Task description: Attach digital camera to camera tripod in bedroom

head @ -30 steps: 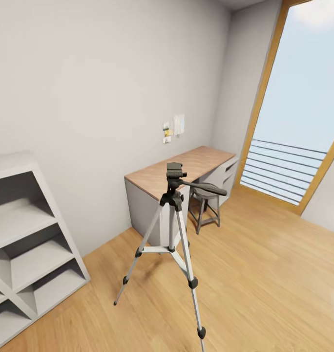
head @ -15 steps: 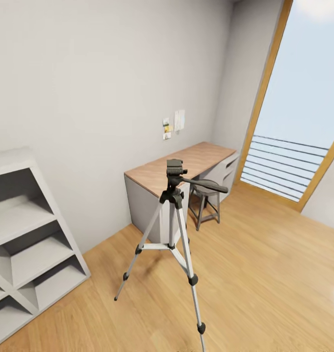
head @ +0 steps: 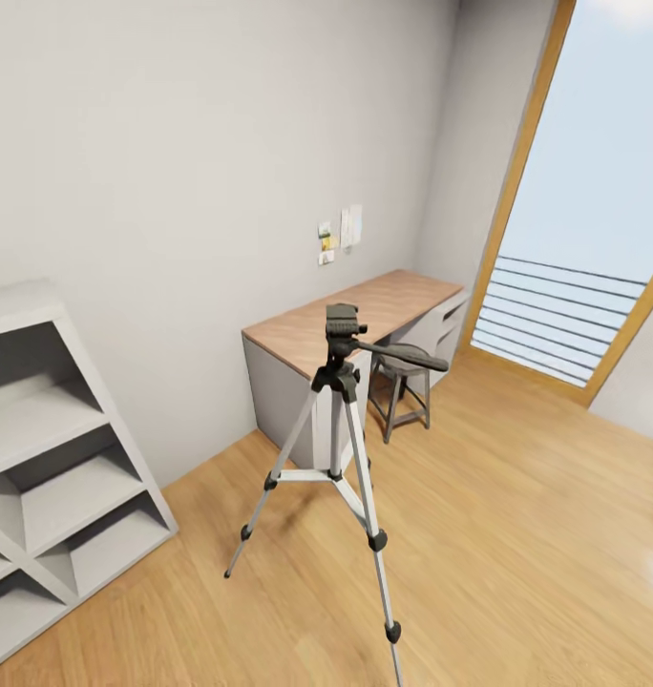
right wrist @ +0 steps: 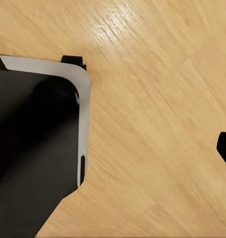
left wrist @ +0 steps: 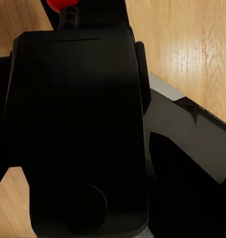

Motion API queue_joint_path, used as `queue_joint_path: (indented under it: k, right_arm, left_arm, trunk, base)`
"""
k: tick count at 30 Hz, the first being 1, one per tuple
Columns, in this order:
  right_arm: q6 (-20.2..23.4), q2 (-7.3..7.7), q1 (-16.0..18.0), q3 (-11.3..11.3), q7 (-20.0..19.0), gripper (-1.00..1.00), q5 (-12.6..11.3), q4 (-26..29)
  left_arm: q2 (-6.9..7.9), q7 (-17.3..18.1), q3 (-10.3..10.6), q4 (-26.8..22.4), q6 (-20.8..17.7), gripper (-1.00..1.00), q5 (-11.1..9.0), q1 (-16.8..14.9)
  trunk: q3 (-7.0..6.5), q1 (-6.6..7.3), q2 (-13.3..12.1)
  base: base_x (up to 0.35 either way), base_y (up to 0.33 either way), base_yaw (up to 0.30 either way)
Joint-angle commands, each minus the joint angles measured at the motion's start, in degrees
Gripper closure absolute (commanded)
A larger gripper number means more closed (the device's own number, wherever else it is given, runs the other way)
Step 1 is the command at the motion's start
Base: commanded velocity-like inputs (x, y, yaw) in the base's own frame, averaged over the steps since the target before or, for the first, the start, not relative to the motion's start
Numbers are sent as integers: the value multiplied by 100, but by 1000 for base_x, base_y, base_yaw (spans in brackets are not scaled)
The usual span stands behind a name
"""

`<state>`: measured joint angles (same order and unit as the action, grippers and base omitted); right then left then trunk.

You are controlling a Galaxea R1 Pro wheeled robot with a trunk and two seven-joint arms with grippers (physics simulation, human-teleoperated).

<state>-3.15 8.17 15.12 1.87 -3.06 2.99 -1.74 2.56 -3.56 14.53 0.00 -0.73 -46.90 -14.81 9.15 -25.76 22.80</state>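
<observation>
No legible txt anywhere; the papers (head: 340, 235) pinned on the wall above the desk (head: 355, 315) maybe printed, too small to read.

The robot's body (left wrist: 78, 129) was a smooth matte-black housing with a small red knob (left wrist: 61, 4); a black panel (right wrist: 38, 148) was edged in pale grey trim.

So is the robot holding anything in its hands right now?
It cannot be told. The wrist views show dark robot parts over the wood floor, no fingers clearly. The camera tripod stands alone by the desk, untouched.
</observation>
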Motion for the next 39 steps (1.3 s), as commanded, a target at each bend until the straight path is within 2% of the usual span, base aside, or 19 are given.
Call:
queue_joint_path:
  k: [1, 11, 39]
  right_arm:
    - [-31, 4, 11, 15, -10, -100, 29, -19]
    - [-1, 9, 11, 17, -16, -100, 31, -19]
    - [40, -2, 11, 23, -70, -100, 44, -18]
  left_arm:
    - [0, -14, 50, 0, -7, 100, -30, -5]
    - [-6, -13, 50, 0, 2, 100, -29, -5]
    - [-1, -21, 42, 0, 12, 100, -35, -5]
  trunk:
    - [21, -3, 12]
    - [84, -3, 12]
    - [91, -3, 12]
  base:
    - [0, 0, 0]
    - [0, 0, 0]
    - [0, 0, 0]
